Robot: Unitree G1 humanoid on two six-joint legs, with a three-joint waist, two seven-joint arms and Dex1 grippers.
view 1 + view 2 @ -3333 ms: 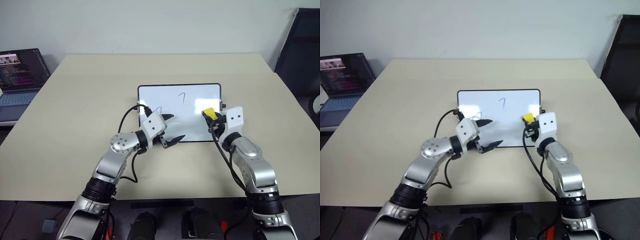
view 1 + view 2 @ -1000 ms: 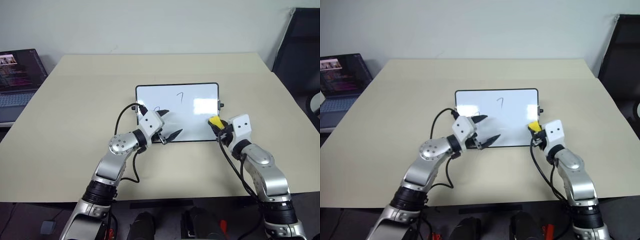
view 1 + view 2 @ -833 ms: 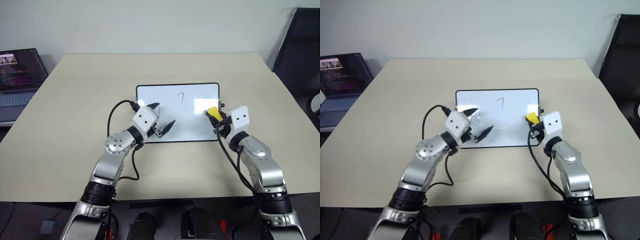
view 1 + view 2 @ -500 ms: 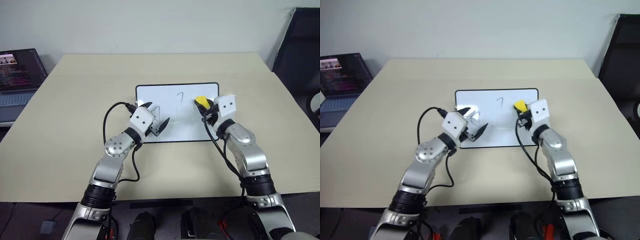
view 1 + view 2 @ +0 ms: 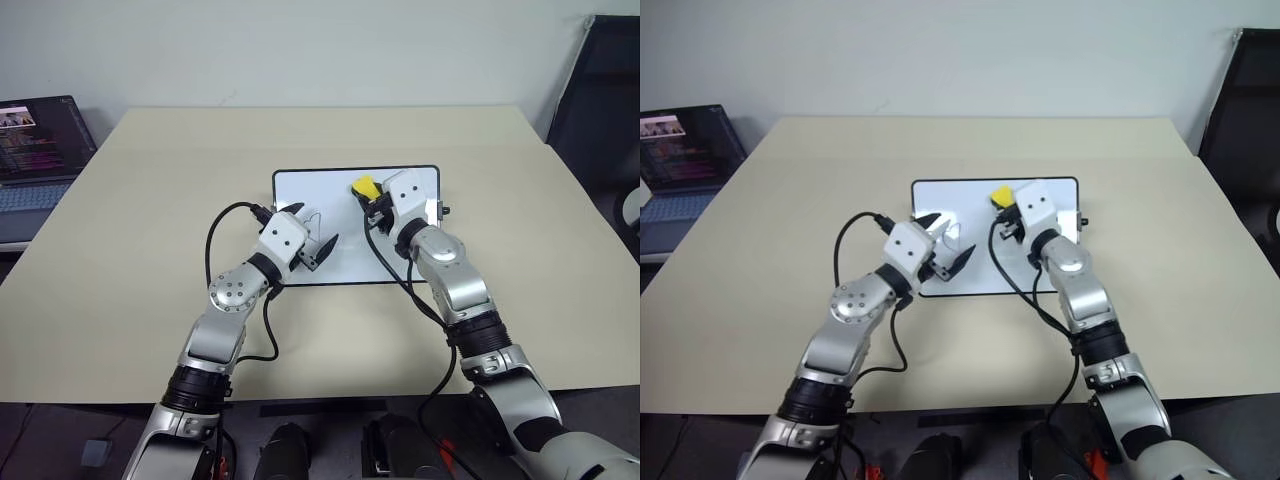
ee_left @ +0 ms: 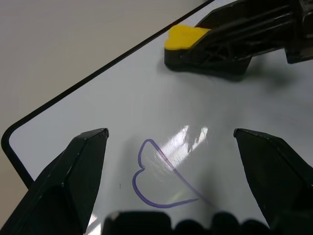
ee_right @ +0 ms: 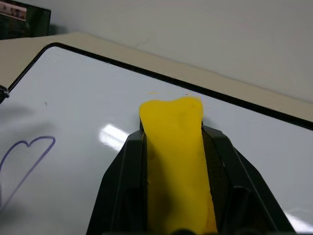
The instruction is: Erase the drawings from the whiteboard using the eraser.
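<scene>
The whiteboard [image 5: 345,262] lies flat on the middle of the table. One of the drawings, a thin heart [image 5: 314,220], marks its left part and is also in the left wrist view [image 6: 159,183]. My right gripper [image 5: 370,197] is shut on the yellow eraser [image 5: 364,187], whose dark underside rests on the board's far middle [image 6: 188,36]. The eraser [image 7: 178,171] sits squeezed between the two black fingers. My left gripper [image 5: 316,227] is open just above the board, its fingers straddling the heart with nothing between them.
An open laptop [image 5: 40,150] stands at the table's far left edge. A dark chair [image 5: 600,100] is beyond the right side. Beige table [image 5: 180,200] surrounds the board, and black cables loop from the left wrist over the table beside the board and from the right wrist over the board's near edge.
My right gripper has carried the eraser from the board's right edge leftward and farther away, onto the spot where a 7-like mark showed. The left gripper has shifted slightly left and is still open.
</scene>
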